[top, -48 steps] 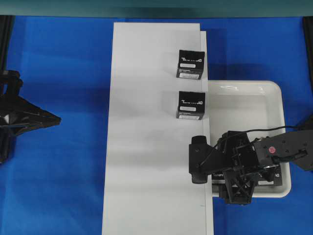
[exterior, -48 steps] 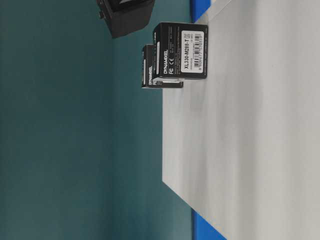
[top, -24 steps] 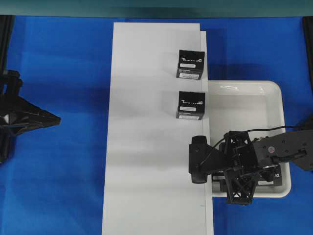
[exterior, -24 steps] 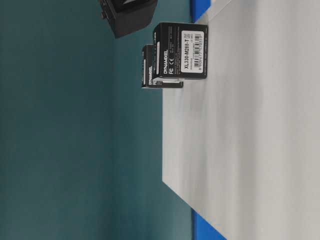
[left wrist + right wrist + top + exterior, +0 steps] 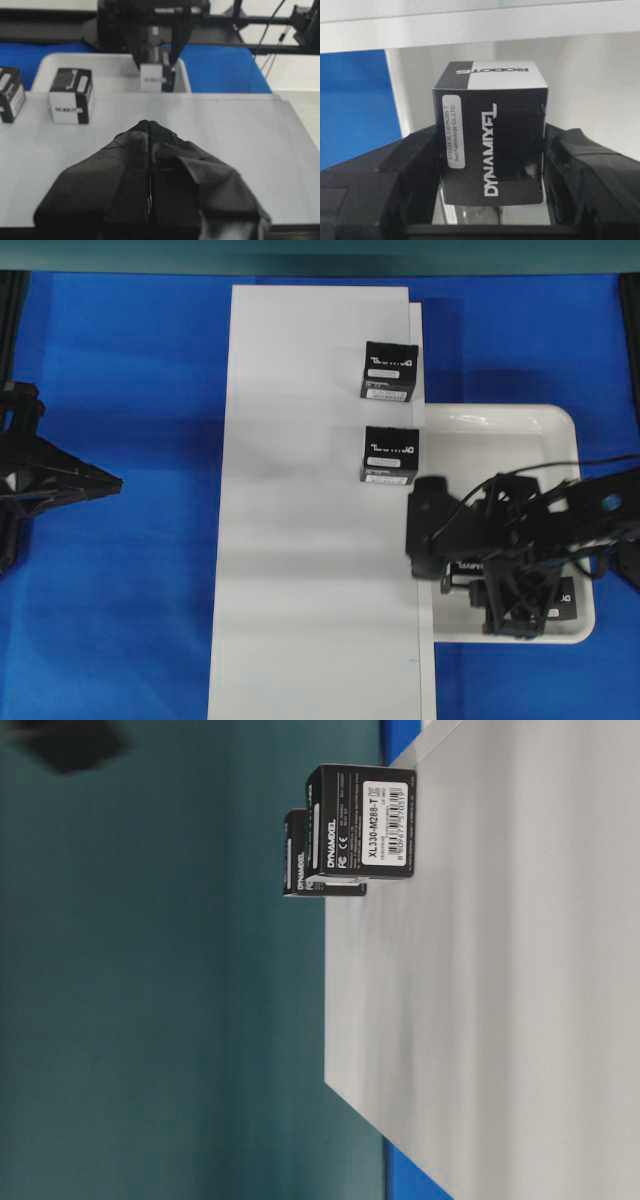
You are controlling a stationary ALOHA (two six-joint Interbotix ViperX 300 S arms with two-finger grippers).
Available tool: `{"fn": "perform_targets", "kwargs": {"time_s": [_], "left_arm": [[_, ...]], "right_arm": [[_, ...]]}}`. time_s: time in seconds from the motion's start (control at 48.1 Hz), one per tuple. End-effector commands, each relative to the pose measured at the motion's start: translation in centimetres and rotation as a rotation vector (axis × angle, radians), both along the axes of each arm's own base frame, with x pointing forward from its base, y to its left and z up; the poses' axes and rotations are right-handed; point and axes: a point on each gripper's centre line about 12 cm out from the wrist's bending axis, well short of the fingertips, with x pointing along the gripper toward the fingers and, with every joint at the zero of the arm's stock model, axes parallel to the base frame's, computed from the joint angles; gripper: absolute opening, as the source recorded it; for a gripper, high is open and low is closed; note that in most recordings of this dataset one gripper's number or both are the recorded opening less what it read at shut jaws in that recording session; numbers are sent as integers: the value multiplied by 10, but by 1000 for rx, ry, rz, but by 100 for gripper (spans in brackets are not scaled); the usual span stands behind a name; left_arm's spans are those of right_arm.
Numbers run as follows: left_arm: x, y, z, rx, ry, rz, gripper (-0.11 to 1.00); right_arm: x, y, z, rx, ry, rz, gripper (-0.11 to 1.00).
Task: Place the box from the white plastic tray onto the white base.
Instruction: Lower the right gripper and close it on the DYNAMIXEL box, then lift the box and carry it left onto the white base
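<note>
My right gripper (image 5: 478, 570) is shut on the box (image 5: 492, 145), a small black cube with white "DYNAMIXEL" lettering and a white label strip. Its fingers (image 5: 415, 170) press both sides. The box (image 5: 466, 566) hangs well above the floor of the white plastic tray (image 5: 500, 420), near the tray's left rim. The left wrist view shows the box (image 5: 152, 80) held over the tray (image 5: 45, 65). The long white base (image 5: 300, 570) lies left of the tray. My left gripper (image 5: 110, 482) is shut and empty, far left over the blue cloth, also seen as the left gripper (image 5: 149, 125).
Two matching black boxes (image 5: 390, 370) (image 5: 391, 455) stand on the base's right edge, the nearer one close to my right arm. In the table-level view they are boxes (image 5: 360, 820) (image 5: 300, 850). Another black box (image 5: 563, 602) lies in the tray's near right corner.
The right gripper's jaws closed on the box, then rose and shifted toward the far side of the tray with it. The left arm stayed still.
</note>
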Motion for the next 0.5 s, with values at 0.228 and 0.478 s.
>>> {"fn": "perform_targets", "kwargs": {"time_s": [0.228, 0.478], "left_arm": [[2, 0, 12, 0, -29, 3, -7], [2, 2, 12, -2, -29, 11, -7]], "right_arm": [[17, -15, 60, 4, -79, -39, 58], [43, -19, 65, -27, -89, -38, 58]]}}
